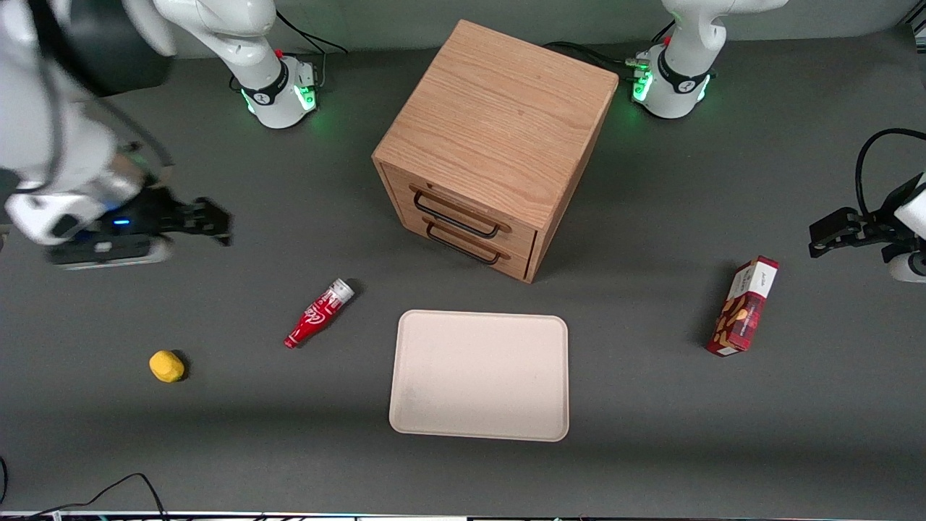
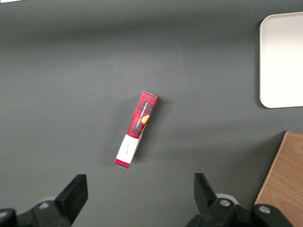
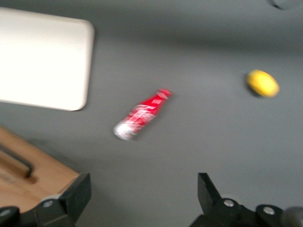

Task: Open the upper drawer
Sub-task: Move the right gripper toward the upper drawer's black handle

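The light-oak cube cabinet (image 1: 499, 116) stands in the middle of the table. Its upper drawer (image 1: 405, 182) is shut, with a thin black bar handle (image 1: 454, 215) above the lower drawer's matching handle (image 1: 463, 247). My right gripper (image 1: 219, 224) hangs above the table toward the working arm's end, well apart from the cabinet. Its fingers are open and empty in the right wrist view (image 3: 142, 191). That view also shows a corner of the cabinet (image 3: 42, 182) with one black handle (image 3: 19, 163); I cannot tell which drawer's.
A red bottle (image 1: 319, 313) lies on the table between the gripper and a beige tray (image 1: 479, 375). A yellow lump (image 1: 166, 365) lies nearer the front camera. A red snack box (image 1: 745, 307) lies toward the parked arm's end.
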`<state>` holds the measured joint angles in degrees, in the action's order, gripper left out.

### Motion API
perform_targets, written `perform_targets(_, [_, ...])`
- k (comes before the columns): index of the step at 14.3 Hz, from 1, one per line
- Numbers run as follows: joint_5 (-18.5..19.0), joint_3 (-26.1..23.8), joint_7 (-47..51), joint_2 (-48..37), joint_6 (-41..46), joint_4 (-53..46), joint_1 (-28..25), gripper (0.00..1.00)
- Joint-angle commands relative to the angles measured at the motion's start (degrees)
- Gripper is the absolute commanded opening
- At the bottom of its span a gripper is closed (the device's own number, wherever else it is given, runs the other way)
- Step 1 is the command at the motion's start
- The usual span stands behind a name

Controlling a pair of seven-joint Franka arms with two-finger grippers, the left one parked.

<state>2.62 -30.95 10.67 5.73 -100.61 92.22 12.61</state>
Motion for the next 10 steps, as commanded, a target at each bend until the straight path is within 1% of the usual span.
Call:
perform_targets(1, [1.1, -3.1, 0.2, 5.6, -3.8, -3.8, -4.4, 1.0])
perform_targets(3, [1.5, -7.1, 0.1, 10.3, -4.9, -8.4, -7.2, 1.0])
perform_targets(5, [1.8, -7.5, -0.9, 14.6, -4.9, -11.8, -11.5, 1.0])
perform_targets(7, [2.5, -7.9, -7.6, 15.3, -4.9, -12.1, -14.2, 1.0])
perform_targets(8, [2.8, -8.0, -11.4, 15.4, -4.9, -12.0, -14.6, 1.0])
perform_targets(10, [2.9, -9.0, -13.7, 16.7, -5.0, -11.4, -16.1, 1.0])
